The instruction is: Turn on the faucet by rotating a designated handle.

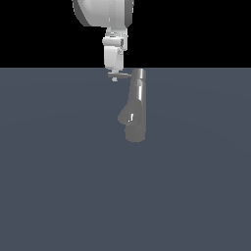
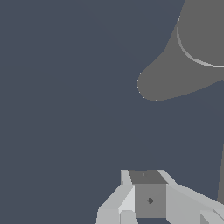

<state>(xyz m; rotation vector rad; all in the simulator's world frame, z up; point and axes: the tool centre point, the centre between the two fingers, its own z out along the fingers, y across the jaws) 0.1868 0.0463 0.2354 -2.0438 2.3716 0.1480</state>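
The faucet [image 1: 136, 105] is a tall shiny grey column standing on the grey floor, with a stubby spout [image 1: 125, 116] bulging toward the exterior view's left. The thin handle [image 1: 125, 76] sticks out from the top cap toward the exterior view's left. My gripper [image 1: 115, 78] hangs straight down at the handle's free end, level with the rod, and looks shut with nothing in it. Whether it touches the rod I cannot tell. In the wrist view the fingertips [image 2: 148, 188] sit together, and the faucet [image 2: 201, 39] and its spout [image 2: 157, 85] show from above.
A flat dark grey floor [image 1: 59, 186] spreads all around the faucet. The white arm [image 1: 105, 12] comes down from above, just to the exterior view's left of the column.
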